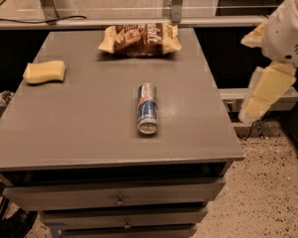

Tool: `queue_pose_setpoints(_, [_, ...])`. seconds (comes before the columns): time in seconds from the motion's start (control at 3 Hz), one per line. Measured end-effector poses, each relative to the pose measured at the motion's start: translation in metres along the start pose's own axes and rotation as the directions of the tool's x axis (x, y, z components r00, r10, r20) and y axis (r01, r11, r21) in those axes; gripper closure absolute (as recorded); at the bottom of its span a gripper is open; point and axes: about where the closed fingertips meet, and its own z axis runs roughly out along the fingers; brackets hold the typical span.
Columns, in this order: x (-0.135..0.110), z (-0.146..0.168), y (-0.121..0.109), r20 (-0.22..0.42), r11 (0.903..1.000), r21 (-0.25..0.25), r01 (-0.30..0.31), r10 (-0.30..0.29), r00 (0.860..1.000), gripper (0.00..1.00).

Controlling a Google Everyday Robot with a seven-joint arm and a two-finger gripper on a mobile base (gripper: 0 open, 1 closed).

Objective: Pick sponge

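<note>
1. We see the pale yellow soft foam sponge [44, 72] with rounded corners lying flat at the upper left of the frame, near the left edge of the grey flat-topped cabinet table [89, 128].
2. Nothing touches the sponge; it sits well apart from the other items.
3. The white robot gripper [244, 78] with flat pale-yellow fingers [268, 90] hangs at the right edge of the frame, off the table's right side and above the speckled floor [268, 182].
4. The claw looks open to us: the two fingers stand apart with nothing held between them.
5. The gripper is far across the frame from the sponge, with the whole tabletop between them.
6. A crinkled yellow-and-brown snack bag [140, 38] lies at the top centre, near the table's far edge.
7. A silver-and-blue metal can [147, 108] lies on its side near the middle of the frame, its round end facing the bottom of the frame.
8. Grey drawers [164, 192] with small round knobs [120, 201] show below the tabletop at the bottom of the frame.
</note>
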Motion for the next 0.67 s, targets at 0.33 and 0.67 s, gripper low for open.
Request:
queue_pose_setpoints(0.33, [-0.075,0.033,-0.019,0.201,0.9973,-0.001,0.073,-0.072,0.977,0.00])
queue_pose_setpoints(0.67, [-0.157,0.061,-0.034,0.384,0.9901,0.006,0.140,-0.132,0.914,0.00])
